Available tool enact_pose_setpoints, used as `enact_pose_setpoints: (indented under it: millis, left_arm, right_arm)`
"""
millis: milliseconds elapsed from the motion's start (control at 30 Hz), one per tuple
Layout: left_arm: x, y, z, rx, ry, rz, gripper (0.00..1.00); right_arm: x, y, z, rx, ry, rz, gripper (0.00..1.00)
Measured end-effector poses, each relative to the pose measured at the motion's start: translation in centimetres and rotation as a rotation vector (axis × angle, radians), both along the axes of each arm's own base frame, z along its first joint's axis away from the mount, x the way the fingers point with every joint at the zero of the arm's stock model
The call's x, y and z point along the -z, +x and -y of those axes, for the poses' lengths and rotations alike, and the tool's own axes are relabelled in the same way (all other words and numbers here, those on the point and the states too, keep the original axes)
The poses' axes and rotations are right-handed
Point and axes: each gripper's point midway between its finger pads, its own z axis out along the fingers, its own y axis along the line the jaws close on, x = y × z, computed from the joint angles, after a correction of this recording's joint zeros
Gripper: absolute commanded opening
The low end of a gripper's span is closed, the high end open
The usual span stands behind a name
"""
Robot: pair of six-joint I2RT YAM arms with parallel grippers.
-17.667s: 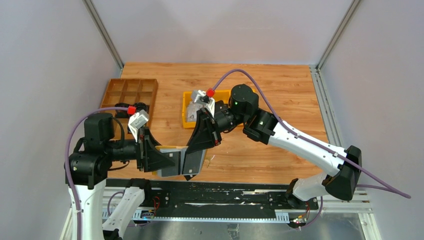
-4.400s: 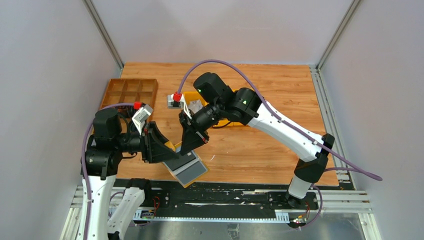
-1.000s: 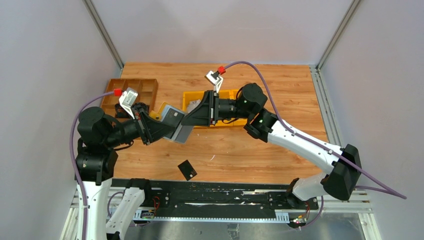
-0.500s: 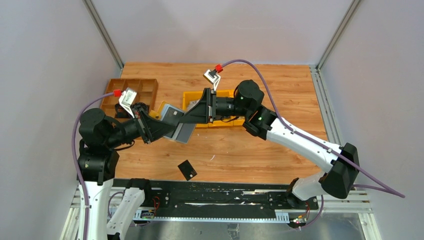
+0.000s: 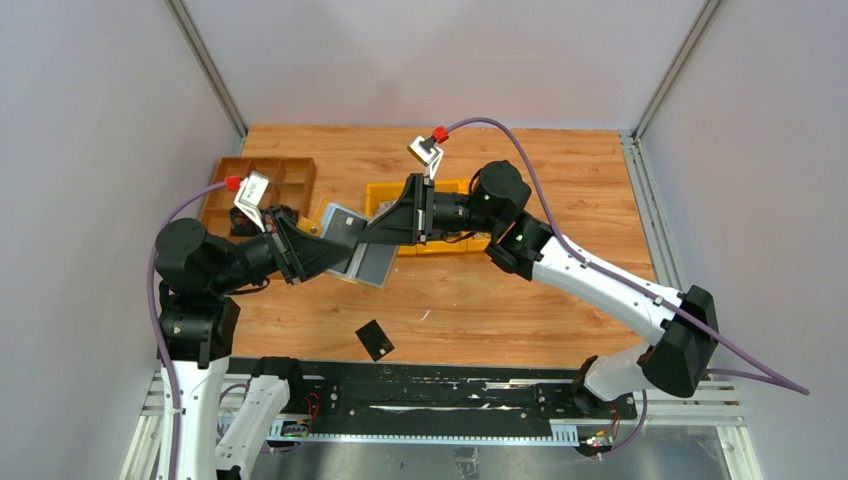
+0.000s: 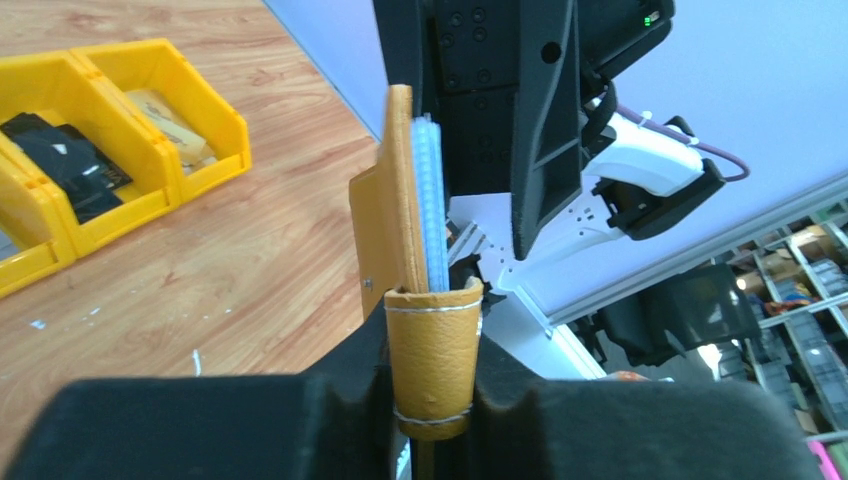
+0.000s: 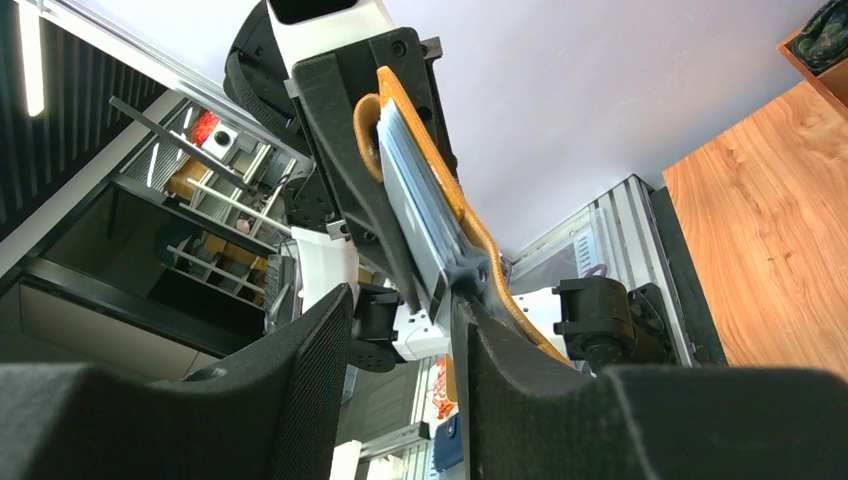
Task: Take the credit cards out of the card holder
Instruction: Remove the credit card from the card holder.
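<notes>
My left gripper [image 5: 340, 256] is shut on the fold of the mustard-yellow card holder [image 5: 368, 265] and holds it in the air above the table's left half. In the left wrist view the holder [image 6: 432, 350] stands edge-on between my pads, with pale grey-blue cards [image 6: 432, 190] stacked inside. My right gripper [image 5: 370, 238] is open at the holder's free end. In the right wrist view its jaws [image 7: 400, 300] stand apart, with the cards [image 7: 415, 205] just beyond the tips. One black card [image 5: 374, 340] lies flat on the table near the front edge.
Yellow plastic bins [image 5: 385, 190] stand behind the right gripper; in the left wrist view they [image 6: 120, 75] hold dark items. A brown compartment tray [image 5: 262, 180] sits at the back left. A black rail runs along the table's front edge.
The held card holder has tipped a little, showing more grey lining on its right. The right gripper has moved toward the back of the table. The black card on the table has not moved.
</notes>
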Motion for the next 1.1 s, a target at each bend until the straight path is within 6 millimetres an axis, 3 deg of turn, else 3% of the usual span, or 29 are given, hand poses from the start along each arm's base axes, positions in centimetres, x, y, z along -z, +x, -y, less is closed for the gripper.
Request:
enact_pose_setpoints:
  millis: [133, 233, 367, 533, 667, 900, 1100]
  left_arm:
    - [-0.5, -0.5, 0.2, 0.032, -0.014, 0.008, 0.37]
    - [-0.7, -0.8, 0.4, 0.054, -0.024, 0.008, 0.38]
    - [-1.1, -1.2, 0.5, 0.075, -0.034, 0.010, 0.16]
    - [-1.3, -1.2, 0.5, 0.074, -0.043, 0.005, 0.14]
    - [-1.3, -1.2, 0.5, 0.078, -0.043, 0.005, 0.15]
    - [-1.4, -1.2, 0.5, 0.078, -0.044, 0.011, 0.26]
    - [-1.5, -1.9, 0.7, 0.118, -0.043, 0.003, 0.32]
  right_arm:
    - [0.2, 0.1, -0.5, 0.008, 0.001, -0.009, 0.36]
    - [0.4, 0.3, -0.8, 0.025, -0.003, -0.018, 0.33]
    - [0.0, 0.3, -0.8, 0.041, 0.007, -0.017, 0.30]
    - [-1.2, -0.1, -0.3, 0.046, 0.039, 0.001, 0.31]
    - [-1.1, -0.1, -0.3, 0.045, 0.051, -0.005, 0.25]
    - [-1.0, 0.1, -0.5, 0.043, 0.073, -0.031, 0.00]
    - [-1.0, -0.2, -0.6, 0.040, 0.088, -0.027, 0.00]
